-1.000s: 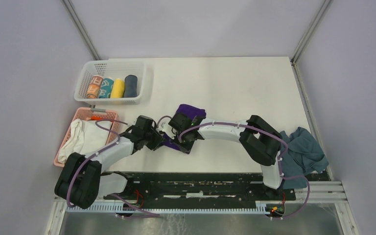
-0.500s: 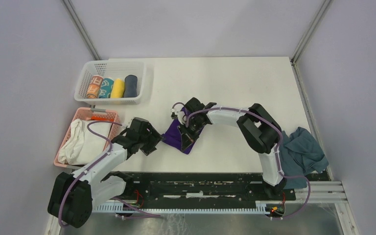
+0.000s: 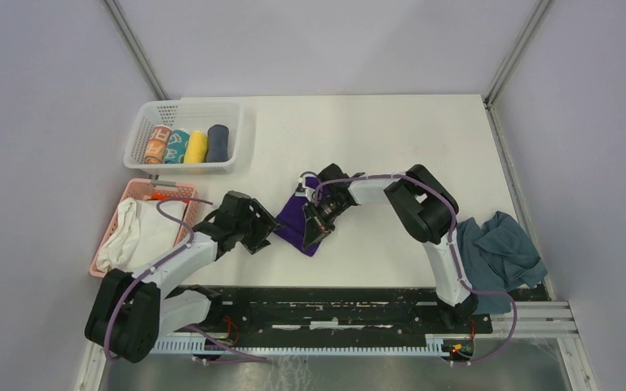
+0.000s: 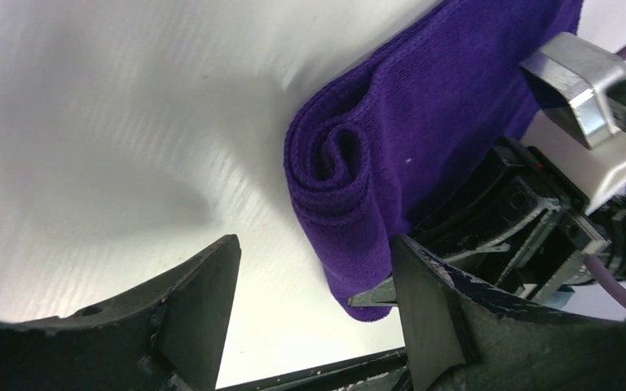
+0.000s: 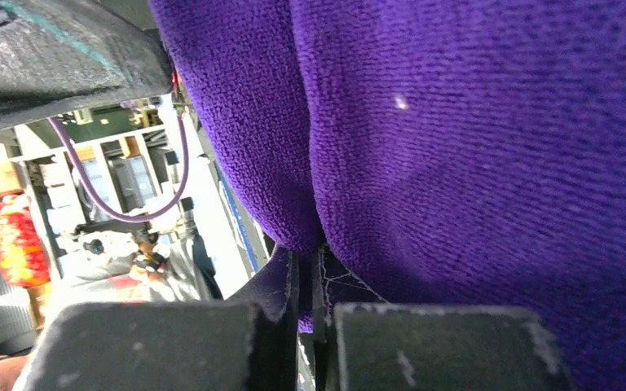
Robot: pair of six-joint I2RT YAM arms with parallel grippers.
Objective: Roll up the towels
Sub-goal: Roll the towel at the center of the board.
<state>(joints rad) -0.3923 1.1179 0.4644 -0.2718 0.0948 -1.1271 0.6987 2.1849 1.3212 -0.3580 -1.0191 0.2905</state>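
Rolling the deep purple soft cloth towel (image 3: pixel 295 228), which lies half-rolled on the white table (image 3: pixel 391 147) between both arms. Right gripper (image 3: pixel 320 220) is pinched on its edge. Left gripper (image 3: pixel 261 234) has jaws apart and empty, just beside the spiral end. Next, probably: left grips that end and winds tighter.

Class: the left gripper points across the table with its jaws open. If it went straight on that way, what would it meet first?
Most likely the rolled end of the purple towel, which lies just ahead of the left gripper, in line with its open jaws. Exact depth is unclear.
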